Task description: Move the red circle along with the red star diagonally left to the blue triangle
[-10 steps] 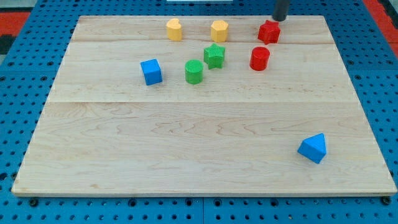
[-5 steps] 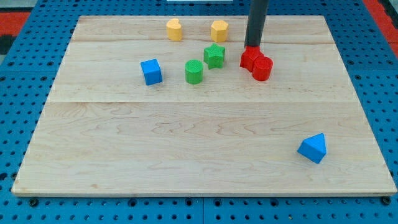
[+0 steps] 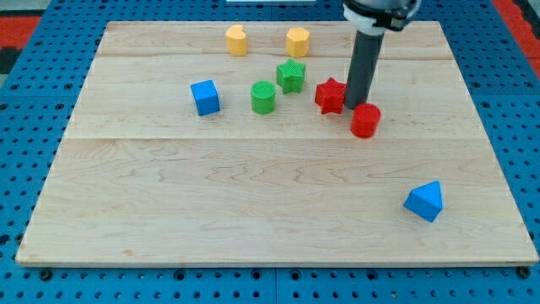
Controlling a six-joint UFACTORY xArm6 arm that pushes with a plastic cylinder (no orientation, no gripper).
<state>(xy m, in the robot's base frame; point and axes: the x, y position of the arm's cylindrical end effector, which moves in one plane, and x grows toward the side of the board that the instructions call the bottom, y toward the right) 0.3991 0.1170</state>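
Note:
My tip (image 3: pixel 355 106) rests on the board between the two red blocks. The red star (image 3: pixel 331 95) lies just to the view's left of the rod. The red circle (image 3: pixel 365 121) sits right below and slightly right of the tip, touching or nearly touching it. The blue triangle (image 3: pixel 424 201) lies far off at the view's lower right, well apart from both red blocks.
A green star (image 3: pixel 291 75) and a green circle (image 3: pixel 263 97) lie left of the red star. A blue cube (image 3: pixel 205 97) is further left. A yellow heart (image 3: pixel 236 39) and a yellow hexagon (image 3: pixel 297 40) sit near the board's top edge.
The rod came down from the top edge onto the red star, pushed it against the red circle, then moved down between them. The circle slid down-right; the star shifted left.

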